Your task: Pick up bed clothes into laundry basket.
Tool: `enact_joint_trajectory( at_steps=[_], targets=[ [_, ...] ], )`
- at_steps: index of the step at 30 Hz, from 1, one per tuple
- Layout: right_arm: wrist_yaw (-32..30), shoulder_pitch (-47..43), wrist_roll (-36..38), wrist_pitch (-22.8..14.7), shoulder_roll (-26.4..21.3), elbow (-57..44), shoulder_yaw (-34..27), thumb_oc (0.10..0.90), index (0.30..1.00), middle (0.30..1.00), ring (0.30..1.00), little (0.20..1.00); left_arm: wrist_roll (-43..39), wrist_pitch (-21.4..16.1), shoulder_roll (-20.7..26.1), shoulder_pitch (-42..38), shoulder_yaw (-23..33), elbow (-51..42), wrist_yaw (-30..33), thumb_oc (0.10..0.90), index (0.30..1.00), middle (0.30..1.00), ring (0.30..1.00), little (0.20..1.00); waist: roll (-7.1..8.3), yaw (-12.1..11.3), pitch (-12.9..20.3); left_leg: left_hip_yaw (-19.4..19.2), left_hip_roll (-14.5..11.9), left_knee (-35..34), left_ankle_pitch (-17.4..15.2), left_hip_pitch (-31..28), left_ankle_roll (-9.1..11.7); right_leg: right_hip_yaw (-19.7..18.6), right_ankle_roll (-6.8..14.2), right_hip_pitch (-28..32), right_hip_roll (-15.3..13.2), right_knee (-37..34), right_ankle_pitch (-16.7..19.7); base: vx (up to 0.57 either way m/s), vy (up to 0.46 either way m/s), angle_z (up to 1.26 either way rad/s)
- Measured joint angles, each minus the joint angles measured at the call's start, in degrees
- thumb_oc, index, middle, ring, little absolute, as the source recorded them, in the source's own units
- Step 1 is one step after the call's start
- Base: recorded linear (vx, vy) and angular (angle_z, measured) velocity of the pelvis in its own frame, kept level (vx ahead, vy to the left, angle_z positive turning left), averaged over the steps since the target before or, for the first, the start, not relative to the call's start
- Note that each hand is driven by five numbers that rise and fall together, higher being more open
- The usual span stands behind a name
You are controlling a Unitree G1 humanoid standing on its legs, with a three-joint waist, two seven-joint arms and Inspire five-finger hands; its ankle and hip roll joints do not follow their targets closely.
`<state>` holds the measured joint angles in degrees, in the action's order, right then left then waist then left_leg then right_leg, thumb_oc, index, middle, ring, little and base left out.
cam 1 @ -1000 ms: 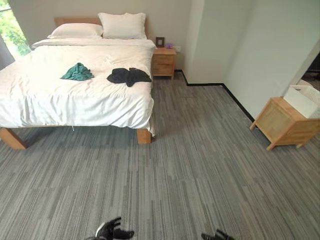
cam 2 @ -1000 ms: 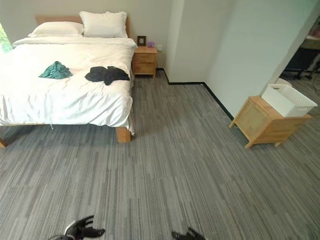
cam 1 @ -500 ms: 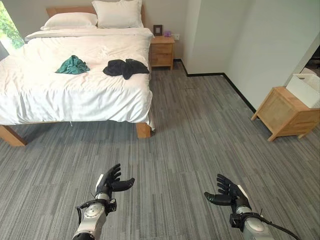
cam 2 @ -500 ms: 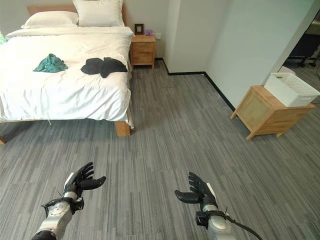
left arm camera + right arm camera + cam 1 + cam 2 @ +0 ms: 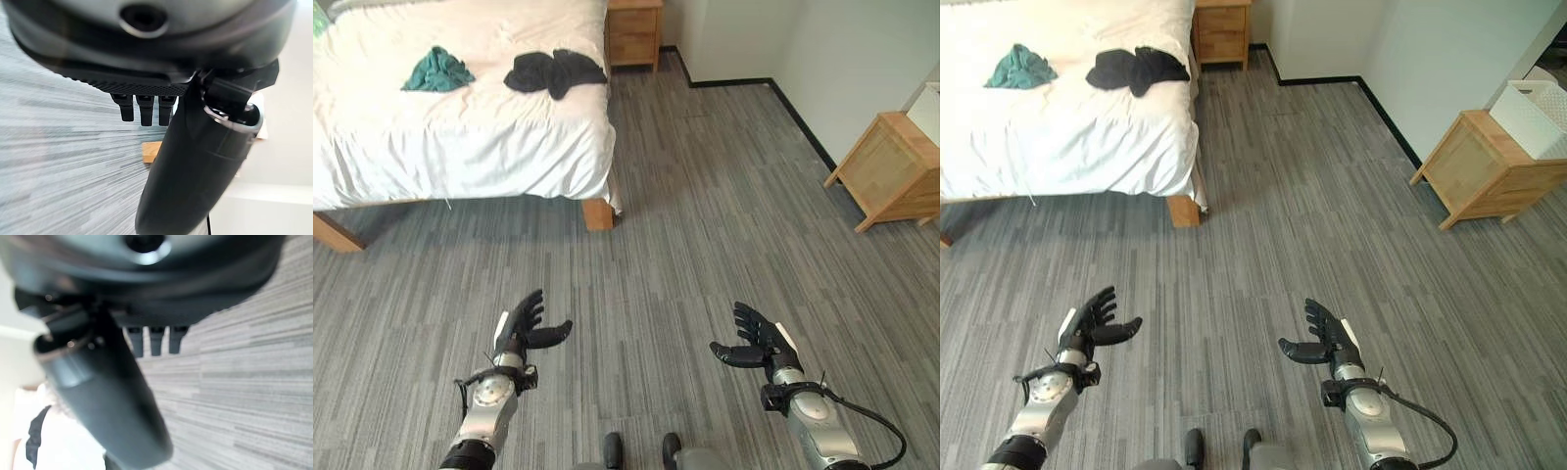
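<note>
**Hands open and empty over the carpet, clothes on the bed**

Fingers of the left hand [image 5: 524, 328] are straight and spread, thumb standing out to the side, with nothing between them. The right hand [image 5: 756, 342] is the same: fingers extended and fanned, thumb pointing inward toward the other hand, holding nothing. Both hands hang over the grey striped carpet [image 5: 705, 245], well apart from each other and palms roughly facing one another. In the left wrist view the fingers [image 5: 141, 110] point straight out past the thumb over bare carpet; in the right wrist view the fingers [image 5: 156, 341] do likewise.

Well ahead of the hands, on the robot's left side, stands a bed [image 5: 460, 147] with a white cover and wooden legs. Two pieces of clothing lie on top of the cover: a crumpled teal garment [image 5: 435, 70] and, near it toward the bed's right edge, a bunched black garment [image 5: 553, 71]. The two are apart, not touching.

Beyond the bed's far corner a wooden nightstand [image 5: 634, 31] stands against the wall. Far off on the right, a low wooden cabinet [image 5: 1489, 166] stands by the wall, and a white laundry basket [image 5: 1536, 116] with a perforated side rests on its top, well away from both the bed and the hands.
</note>
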<state>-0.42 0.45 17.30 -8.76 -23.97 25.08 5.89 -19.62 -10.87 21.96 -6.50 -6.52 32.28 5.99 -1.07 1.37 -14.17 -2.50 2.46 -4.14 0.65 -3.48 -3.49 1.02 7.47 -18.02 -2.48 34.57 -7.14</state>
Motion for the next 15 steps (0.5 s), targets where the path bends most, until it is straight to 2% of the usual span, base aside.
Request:
enact_joint_trajectory(
  at_steps=[2, 3, 4, 7, 8, 9, 10, 11, 12, 13, 14, 15],
  targets=[
    [0.04, 1.16, 0.67, -0.14, 0.00, -2.60, -0.08, 0.800, 0.900, 0.900, 0.900, 0.900, -0.04, 0.02, 0.23, -0.25, 0.08, -1.26, 0.21, 0.800, 0.900, 0.900, 0.900, 0.900, 0.32, 1.09, -0.86, 0.80, 0.75, -0.07, -0.30, 0.00, -0.32, -0.56, -0.72, -4.31, -1.33, -2.49, -0.12, 0.40, -0.075, 0.32],
    [0.08, 1.70, 1.11, -0.19, 0.05, -3.41, -0.06, 0.800, 0.900, 0.900, 0.900, 0.900, -0.21, 0.02, 0.23, -0.75, 0.10, -1.72, 0.59, 0.800, 0.900, 0.900, 0.900, 0.900, 0.44, 2.14, -1.49, 1.76, 1.02, 0.33, -0.56, -0.09, -0.10, -1.57, -0.51, -6.66, -2.19, -7.66, 0.44, 0.69, -0.161, 0.64],
    [-0.18, 2.03, 1.40, -0.19, 0.07, -3.22, -0.06, 0.800, 0.900, 0.900, 0.900, 0.900, -0.59, -0.01, -0.04, -2.09, -0.20, -1.20, 0.75, 0.800, 0.900, 0.900, 0.900, 0.900, 0.49, 3.86, -1.62, 3.85, 1.19, 1.91, -1.52, 0.94, 0.11, -2.66, 0.71, -6.41, -3.02, -17.53, 1.27, 0.69, -0.181, 0.75],
    [-0.63, 2.28, 1.76, -0.18, 0.68, -2.84, -0.11, 0.800, 0.900, 0.900, 0.900, 0.900, -1.29, -0.10, -0.48, -3.95, -0.22, -1.15, 0.83, 0.800, 0.900, 0.900, 0.900, 0.900, 1.81, 4.40, -2.16, 6.33, 1.48, 3.60, -3.98, 0.63, 0.82, -3.81, 2.12, -6.73, -4.54, -30.54, 5.40, 0.49, -0.157, 0.49],
    [-0.76, 2.73, 1.86, -0.18, 1.42, -2.87, -0.53, 0.800, 0.900, 0.900, 0.900, 0.900, -2.14, -0.10, -1.05, -3.98, -0.21, -1.39, 0.83, 0.800, 0.900, 0.900, 0.900, 0.900, 2.28, 4.56, -1.89, 7.28, 1.39, 5.01, -5.77, 0.76, 1.09, -2.49, 2.72, -6.52, -5.21, -33.81, 6.21, 0.38, -0.147, 0.55],
    [-0.89, 3.28, 1.94, -0.15, 2.38, -2.87, -1.28, 0.800, 0.900, 0.900, 0.900, 0.900, -2.86, -0.10, -1.95, -3.97, -0.24, -1.55, 0.78, 0.800, 0.900, 0.900, 0.900, 0.900, 2.48, 4.93, -1.73, 8.79, 0.87, 6.20, -7.35, 0.48, 1.33, 0.01, 2.20, -5.47, -5.86, -35.22, 7.17, 0.72, -0.358, 0.78],
    [-0.83, 4.06, 2.01, -0.07, 2.62, -2.87, -1.32, 0.800, 0.900, 0.900, 0.900, 0.900, -2.90, -0.09, -2.77, -3.05, -0.31, -1.74, 0.49, 0.800, 0.900, 0.900, 0.900, 0.900, 2.33, 5.61, -1.37, 11.04, -1.00, 5.11, -8.97, -1.87, 2.71, 1.96, 1.17, -3.28, -5.48, -33.21, 8.58, 0.73, -0.351, 0.99],
    [-0.85, 5.02, 2.03, -0.06, 2.86, -2.88, -1.52, 0.800, 0.900, 0.900, 0.900, 0.900, -3.08, -0.03, -3.97, -1.99, -0.61, -1.81, 0.16, 0.800, 0.900, 0.900, 0.900, 0.900, 1.90, 6.27, -0.81, 12.83, -2.72, 4.30, -9.65, -4.11, 4.23, 2.10, -0.05, -1.10, -4.42, -28.34, 8.91, 0.71, -0.345, 1.11],
    [-0.86, 5.83, 2.06, -0.05, 3.11, -2.76, -2.09, 0.800, 0.900, 0.900, 0.900, 0.900, -4.01, -0.15, -4.59, -1.25, -0.98, -1.81, -0.08, 0.800, 0.900, 0.900, 0.900, 0.900, 1.82, 6.63, -0.54, 14.33, -3.58, 8.48, -11.88, -3.97, 6.34, 2.23, -2.36, -0.07, -3.53, -24.46, 9.24, 0.19, -0.075, 0.91],
    [-0.97, 6.07, 2.07, -0.01, 3.11, -2.56, -2.30, 0.800, 0.900, 0.900, 0.900, 0.900, -4.78, -0.18, -5.15, -0.85, -1.31, -1.62, -0.15, 0.800, 0.900, 0.900, 0.900, 0.900, 1.86, 6.90, -0.42, 13.86, -4.71, 13.39, -13.33, -2.85, 8.21, 2.78, -3.31, -0.02, -3.12, -22.45, 10.04, 0.60, -0.392, 0.63],
    [-0.93, 5.32, 2.06, -0.20, 2.52, -1.03, -2.32, 0.800, 0.900, 0.900, 0.900, 0.900, -5.09, 0.16, -6.67, 1.88, -2.51, -1.24, -0.71, 0.800, 0.900, 0.900, 0.900, 0.900, 0.24, 5.83, 1.97, 13.06, -7.12, 25.05, -13.85, 0.42, 10.44, 4.49, -6.65, 2.52, 0.22, -21.18, 8.52, 0.56, -0.502, 0.24],
    [-1.02, 4.49, 2.09, -0.26, 2.30, -0.70, -2.43, 0.800, 0.900, 0.900, 0.900, 0.900, -5.09, 0.44, -6.88, 2.25, -2.90, -1.00, -0.71, 0.800, 0.900, 0.900, 0.900, 0.900, -0.32, 5.60, 2.55, 12.71, -7.98, 30.79, -13.23, 2.41, 11.31, 5.32, -7.24, 3.10, 1.37, -20.11, 7.46, 0.56, -0.498, 0.11]
  ],
)
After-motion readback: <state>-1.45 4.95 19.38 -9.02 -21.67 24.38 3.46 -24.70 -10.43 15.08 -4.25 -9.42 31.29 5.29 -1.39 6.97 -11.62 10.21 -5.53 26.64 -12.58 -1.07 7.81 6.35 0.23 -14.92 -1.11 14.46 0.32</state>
